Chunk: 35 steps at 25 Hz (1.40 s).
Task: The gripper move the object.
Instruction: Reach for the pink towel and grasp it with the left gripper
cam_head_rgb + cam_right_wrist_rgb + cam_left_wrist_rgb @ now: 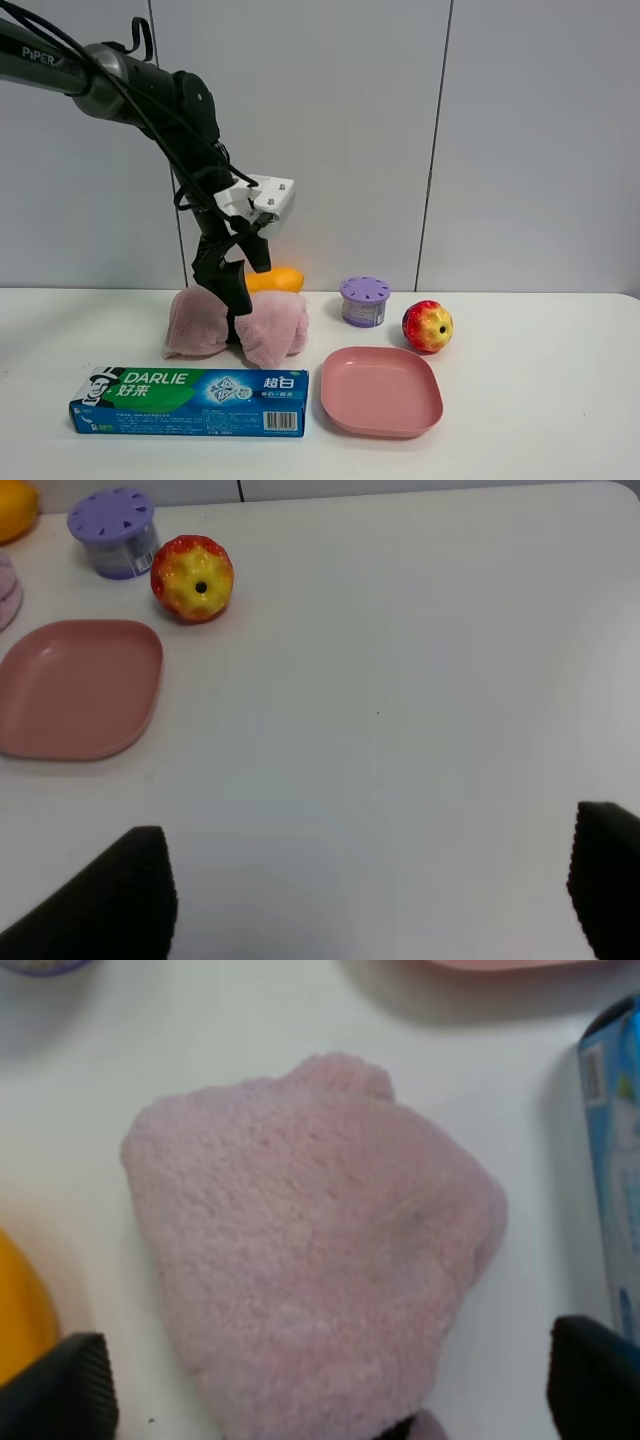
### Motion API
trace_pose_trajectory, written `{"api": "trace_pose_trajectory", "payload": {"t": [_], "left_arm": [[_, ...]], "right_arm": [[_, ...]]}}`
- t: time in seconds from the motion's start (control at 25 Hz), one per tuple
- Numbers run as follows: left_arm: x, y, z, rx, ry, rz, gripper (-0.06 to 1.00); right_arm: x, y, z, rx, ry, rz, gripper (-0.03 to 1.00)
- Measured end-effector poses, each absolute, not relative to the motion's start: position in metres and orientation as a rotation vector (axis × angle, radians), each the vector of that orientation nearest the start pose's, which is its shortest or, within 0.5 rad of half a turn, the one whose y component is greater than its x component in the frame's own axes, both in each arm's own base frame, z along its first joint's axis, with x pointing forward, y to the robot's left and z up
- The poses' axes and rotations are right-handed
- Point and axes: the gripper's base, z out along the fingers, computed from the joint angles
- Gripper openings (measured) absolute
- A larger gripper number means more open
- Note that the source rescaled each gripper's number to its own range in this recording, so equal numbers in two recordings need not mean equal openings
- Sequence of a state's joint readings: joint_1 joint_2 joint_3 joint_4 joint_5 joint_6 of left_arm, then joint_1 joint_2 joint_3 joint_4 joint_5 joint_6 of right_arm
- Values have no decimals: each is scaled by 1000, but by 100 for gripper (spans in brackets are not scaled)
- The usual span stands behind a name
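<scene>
The pale pink fluffy towel [262, 328] lies on the white table, left of centre, pinched in at its middle. My left gripper [231, 292] hangs from the dark PiPER arm right at the towel's middle, with its black fingers [240, 297] still above the cinched part. In the left wrist view the towel [310, 1250] takes up the middle of the frame and the gripper [325, 1400] is open, one fingertip [62, 1390] on each side of it. My right gripper [370, 905] is open and empty over bare table; it does not show in the exterior view.
A Darlie toothpaste box [190, 400] lies in front of the towel. A pink square plate [381, 391] is to its right. Behind it stand a purple container [364, 301] and an apple [427, 326]. An orange fruit [277, 280] lies behind the towel.
</scene>
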State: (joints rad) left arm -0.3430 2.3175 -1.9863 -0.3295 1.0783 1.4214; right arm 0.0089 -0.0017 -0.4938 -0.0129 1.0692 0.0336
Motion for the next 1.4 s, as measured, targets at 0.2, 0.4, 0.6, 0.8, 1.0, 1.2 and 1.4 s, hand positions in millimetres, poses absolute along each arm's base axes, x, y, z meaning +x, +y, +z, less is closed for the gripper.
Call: {"api": "trace_pose_trajectory", "payload": {"t": [0.2,0.4,0.6,0.8,1.0,1.2,1.4], "left_arm": [[458,-190,162,-2555,-2358,234,100],[463,-189,146,-2551,-2350,194,100],[464,-188,142,-2550,-2339,172,100],[465,-183,135,-2553,-2284,96,100],[467,-183,129,-2552,-2284,88,100],[469,-184,129,-2571,-2305,60,100],[470,-184,123,-2563,-2303,70,100]], "right_arm": [[-5,-1,275,26,2057,11,100],[-5,-1,275,26,2057,11,100],[-5,-1,275,26,2057,11,100],[-5,-1,275,26,2057,11,100],[-5,-1,275,26,2057,11,100],[-5,-1,275,26,2057,11,100],[-5,-1,275,26,2057,11,100]]}}
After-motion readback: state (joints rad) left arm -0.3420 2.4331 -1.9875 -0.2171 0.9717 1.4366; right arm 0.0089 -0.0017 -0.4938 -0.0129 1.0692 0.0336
